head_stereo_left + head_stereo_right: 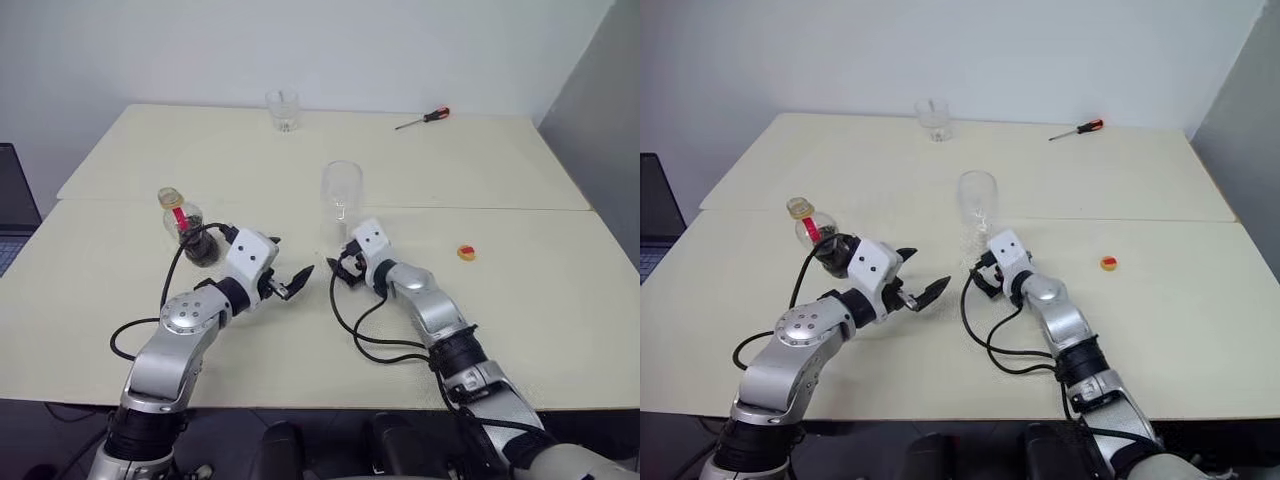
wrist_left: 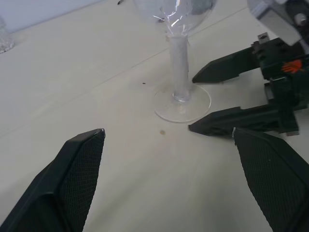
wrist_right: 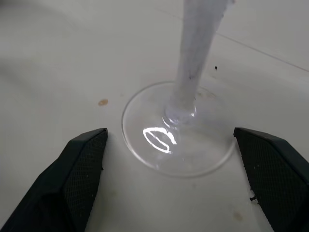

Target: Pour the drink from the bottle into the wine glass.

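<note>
The wine glass (image 1: 341,190) stands upright and empty at the table's middle. My right gripper (image 1: 340,270) is open, low at the glass's foot (image 3: 176,140), one finger to either side and neither touching the stem (image 2: 179,63). My left gripper (image 1: 288,260) is open and holds nothing, a short way left of the glass and pointing toward it. The bottle (image 1: 184,220) stands behind my left wrist, with a red label and a yellowish neck. The dark drink (image 1: 201,247) sits in its lower part.
A short clear tumbler (image 1: 283,110) stands at the table's far edge, and a red-handled screwdriver (image 1: 425,118) lies to its right. A small yellow and red round thing (image 1: 466,252) lies right of the glass. A dark laptop (image 1: 12,205) sits past the table's left edge.
</note>
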